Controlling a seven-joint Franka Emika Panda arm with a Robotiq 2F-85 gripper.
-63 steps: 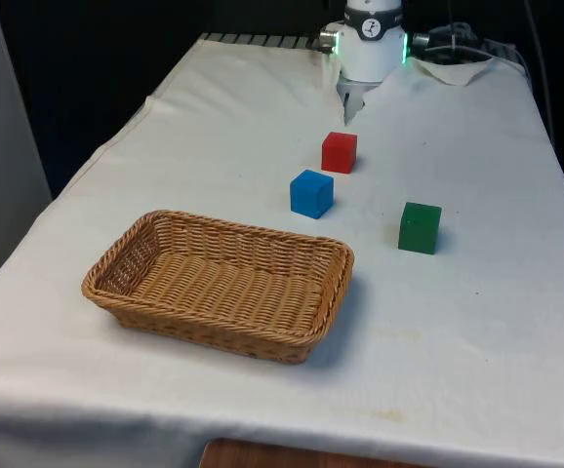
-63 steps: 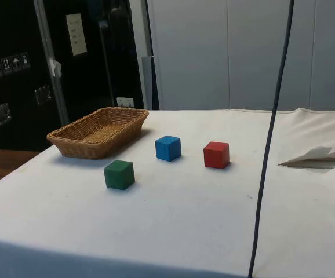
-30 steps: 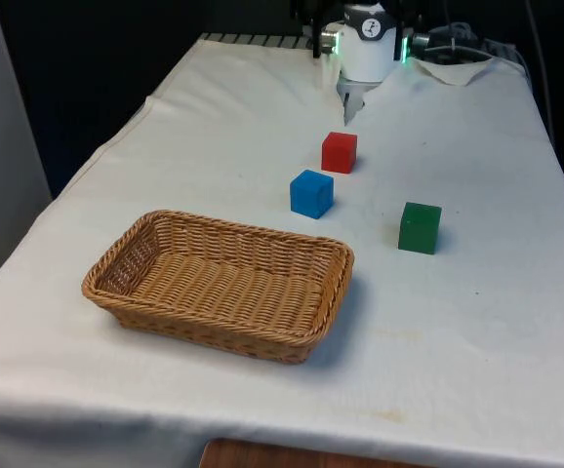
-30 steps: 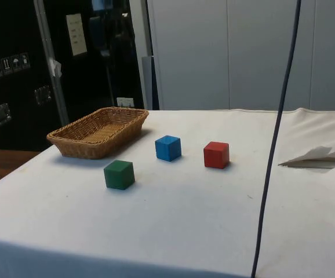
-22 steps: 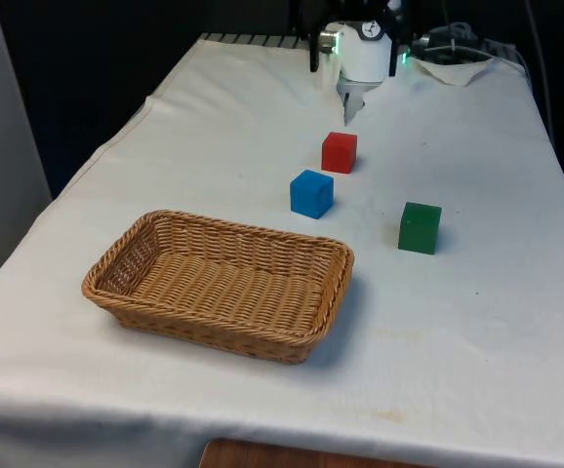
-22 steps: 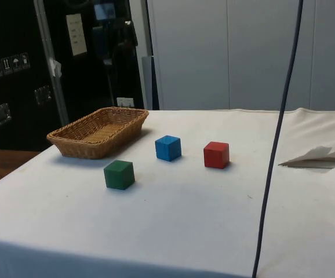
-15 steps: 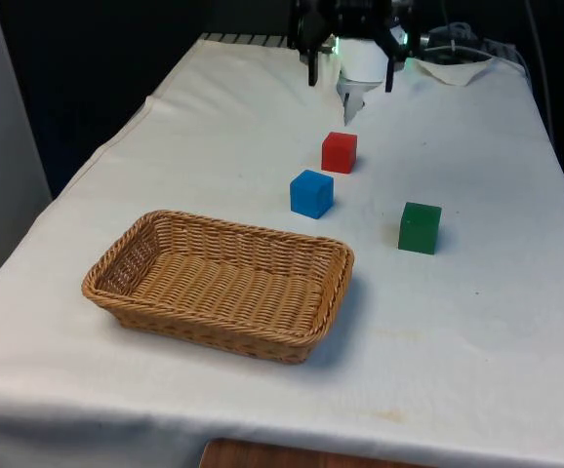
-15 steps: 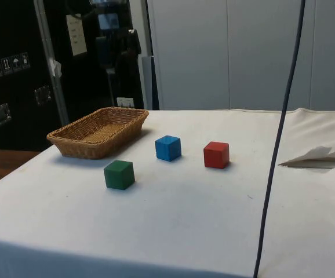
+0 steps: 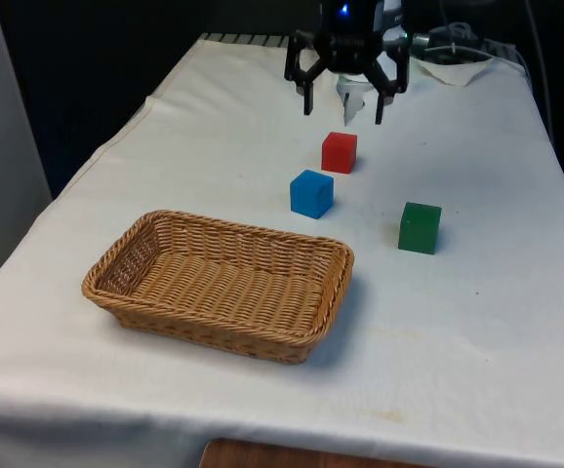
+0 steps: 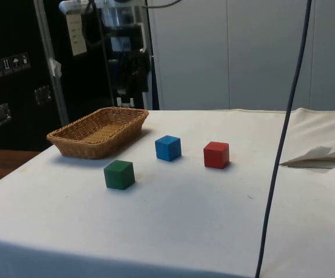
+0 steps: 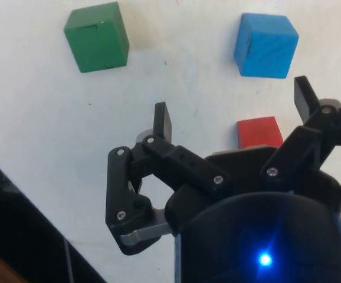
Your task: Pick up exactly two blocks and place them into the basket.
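Fingers are hanging spread wide, empty, off to one side of the red block; rigid, light, probably best pinched across flat opposite sides.

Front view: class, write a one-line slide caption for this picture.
Open hand off to one side of the red block; blue block, green block and empty wicker basket wait on the white cloth.

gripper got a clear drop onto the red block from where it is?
No, it has to move across first. The gripper hangs open off to one side of the red block, nothing between them; the blue block stands apart from it.
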